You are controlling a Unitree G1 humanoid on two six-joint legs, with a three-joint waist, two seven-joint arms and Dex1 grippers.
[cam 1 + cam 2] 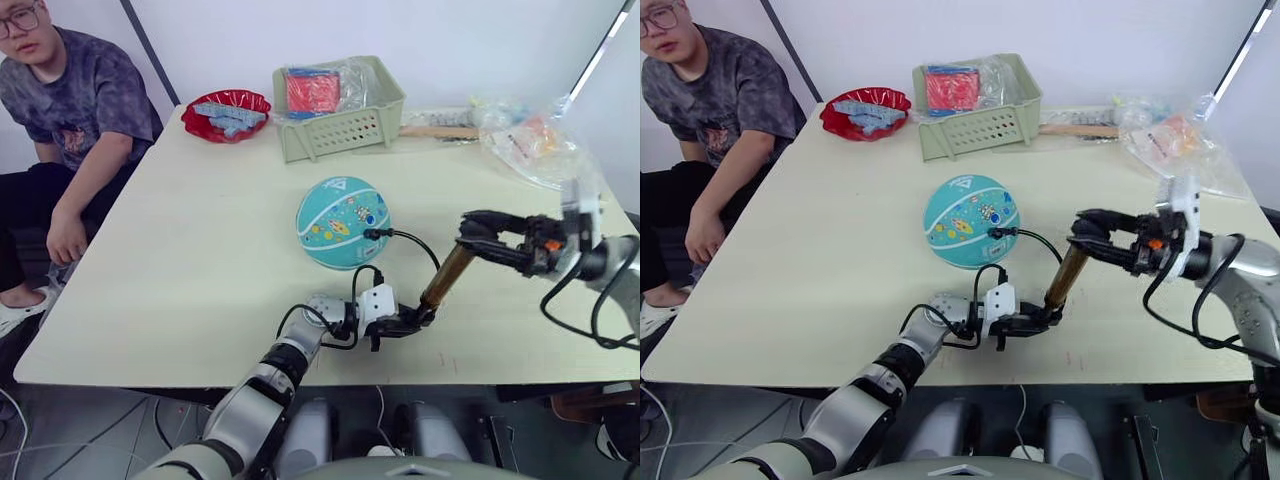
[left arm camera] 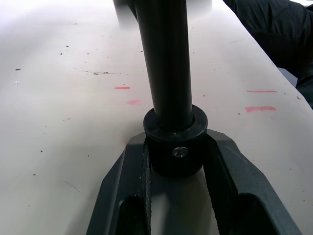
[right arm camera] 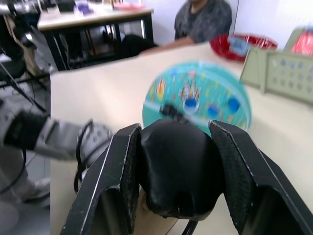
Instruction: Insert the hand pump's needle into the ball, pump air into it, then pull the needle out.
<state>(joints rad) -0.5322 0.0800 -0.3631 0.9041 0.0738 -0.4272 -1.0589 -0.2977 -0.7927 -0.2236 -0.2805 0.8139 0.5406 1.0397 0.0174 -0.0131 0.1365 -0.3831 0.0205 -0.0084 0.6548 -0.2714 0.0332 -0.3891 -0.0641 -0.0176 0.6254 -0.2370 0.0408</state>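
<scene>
The teal ball (image 1: 343, 222) rests mid-table. The hand pump (image 1: 445, 280), a bronze cylinder, stands tilted to the ball's right. My left gripper (image 1: 405, 322) is shut on its black bottom cap (image 2: 175, 147) at the table surface. My right gripper (image 1: 478, 237) is shut on the black handle (image 3: 178, 171) at the pump's top. A thin black hose (image 1: 420, 245) arcs from the pump to a small black fitting (image 1: 375, 234) pressed against the ball's right side. The needle itself is hidden at that fitting.
A person (image 1: 70, 110) sits at the table's left corner. At the back stand a red bowl (image 1: 227, 113), a green basket (image 1: 340, 105) and crumpled plastic bags (image 1: 530, 140). The table's front edge (image 1: 200, 378) runs just below my left gripper.
</scene>
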